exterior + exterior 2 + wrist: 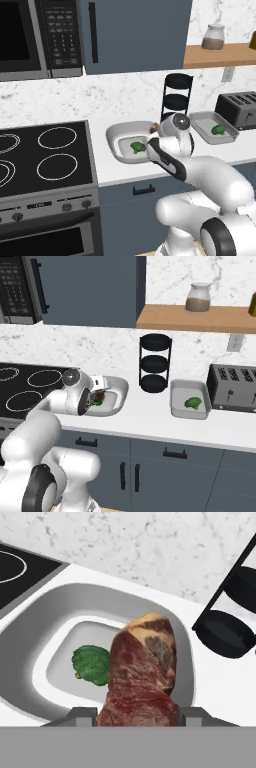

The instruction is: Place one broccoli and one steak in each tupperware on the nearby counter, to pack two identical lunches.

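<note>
A: From the left base view, where does the work stand?

B: The large light-grey oval tupperware (116, 136) sits on the long white counter (120, 170), left of the black three-tier round rack (177, 97). A green broccoli floret (137, 147) lies in it. The smaller rectangular grey tray (202, 131), right of the rack, has its own green broccoli piece (218, 130). The white arm's gripper (156, 131) hangs over the oval one's right edge.

A: And the right base view?

B: Same layout: oval container (118, 392) left of the rack (155, 363), tray (175, 404) right of it. The gripper (98, 393) is over the oval container's bowl, something reddish at its tips.

A: The hand view?

B: The two jaws are clamped on a marbled red-brown raw steak (142, 672), hanging over the oval tupperware's (30, 657) basin, just right of the broccoli (91, 664).

A: So how to finish well?

B: I'd lower it towards the bare floor beside the floret, rack side, before letting go, so it neither tips over the rim nor lands on the broccoli. Then lift straight up.
</note>
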Motion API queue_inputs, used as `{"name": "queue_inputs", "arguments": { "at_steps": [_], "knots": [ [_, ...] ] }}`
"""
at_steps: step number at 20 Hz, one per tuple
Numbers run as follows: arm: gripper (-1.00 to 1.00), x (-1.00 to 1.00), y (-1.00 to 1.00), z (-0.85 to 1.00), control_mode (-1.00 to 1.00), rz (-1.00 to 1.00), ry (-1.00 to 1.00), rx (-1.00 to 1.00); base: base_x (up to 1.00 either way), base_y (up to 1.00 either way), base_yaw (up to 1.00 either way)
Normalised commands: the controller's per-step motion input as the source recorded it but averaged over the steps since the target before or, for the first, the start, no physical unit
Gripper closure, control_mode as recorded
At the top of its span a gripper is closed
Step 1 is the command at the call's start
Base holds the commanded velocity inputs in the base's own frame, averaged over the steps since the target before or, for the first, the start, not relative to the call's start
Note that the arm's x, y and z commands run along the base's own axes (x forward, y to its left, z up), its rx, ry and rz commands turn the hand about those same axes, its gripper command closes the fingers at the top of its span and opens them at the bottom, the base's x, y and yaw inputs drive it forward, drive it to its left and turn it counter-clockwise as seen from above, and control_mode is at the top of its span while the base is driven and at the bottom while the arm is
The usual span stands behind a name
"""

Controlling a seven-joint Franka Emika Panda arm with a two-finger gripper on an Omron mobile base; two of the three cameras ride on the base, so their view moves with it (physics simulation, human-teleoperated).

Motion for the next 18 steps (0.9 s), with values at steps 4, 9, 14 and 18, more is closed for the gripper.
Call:
{"name": "queue_inputs", "arguments": {
  "at_steps": [4, 9, 14, 18],
  "knots": [
    [1.0, 0.41, 0.0, -0.22, -1.0, 0.0, 0.15, 0.0, 0.0, 0.0, 0.0],
    [1.0, 0.51, 0.0, -0.3, -1.0, 0.0, 0.05, -0.01, 0.0, 0.0, 0.0],
    [1.0, 0.42, 0.0, -0.22, -1.0, 0.0, 0.0, 0.0, 0.0, 0.0, 0.0],
    [-1.0, 0.26, 0.0, -0.23, -1.0, 0.0, 0.0, 0.0, 0.0, 0.0, 0.0]
  ]
}}
